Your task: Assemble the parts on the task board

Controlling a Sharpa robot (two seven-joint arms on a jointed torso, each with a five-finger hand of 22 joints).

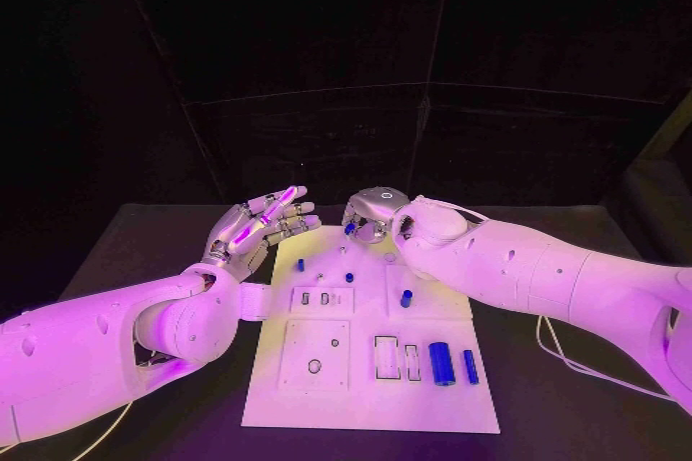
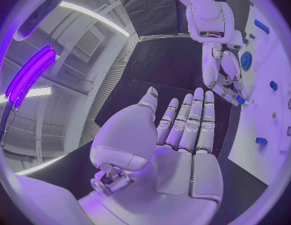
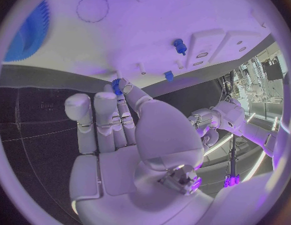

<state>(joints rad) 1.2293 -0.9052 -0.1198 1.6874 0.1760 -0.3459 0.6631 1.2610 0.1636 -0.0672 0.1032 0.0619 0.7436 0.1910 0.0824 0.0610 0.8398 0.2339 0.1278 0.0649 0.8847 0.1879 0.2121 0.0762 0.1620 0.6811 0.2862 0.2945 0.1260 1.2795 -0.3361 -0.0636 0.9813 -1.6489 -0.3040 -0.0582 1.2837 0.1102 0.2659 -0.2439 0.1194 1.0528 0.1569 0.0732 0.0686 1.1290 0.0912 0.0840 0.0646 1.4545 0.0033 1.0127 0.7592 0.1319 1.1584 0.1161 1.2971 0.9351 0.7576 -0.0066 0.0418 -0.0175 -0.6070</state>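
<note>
While the white task board (image 1: 368, 371) lies in the lower middle of the head view on the black table (image 1: 577, 401), both hands sit at its far end near the frame's centre. The left hand (image 1: 260, 226) is just left of centre, beside the board's far left corner, palm sideways, fingers straight and spread, holding nothing; its wrist view shows the same flat, empty palm (image 2: 177, 150). The right hand (image 1: 372, 216) is just right of it, over the board's far edge, fingers curled downward. In the right wrist view its thumb and a fingertip (image 3: 123, 85) pinch a small blue part (image 3: 116, 86) right at the board's surface; the same small blue part shows at its fingertips in the head view (image 1: 351, 227).

More blue parts are spread over the board: two small pegs (image 1: 300, 265) and (image 1: 349, 277) in the frame's middle, a short cylinder (image 1: 405, 298) right of them, and two longer cylinders (image 1: 441, 363) lying flat side by side at the board's lower right. A large blue gear (image 3: 30, 27) fills the upper left of the right wrist view. Two rectangular slots (image 1: 387, 357) lie left of the long cylinders.
</note>
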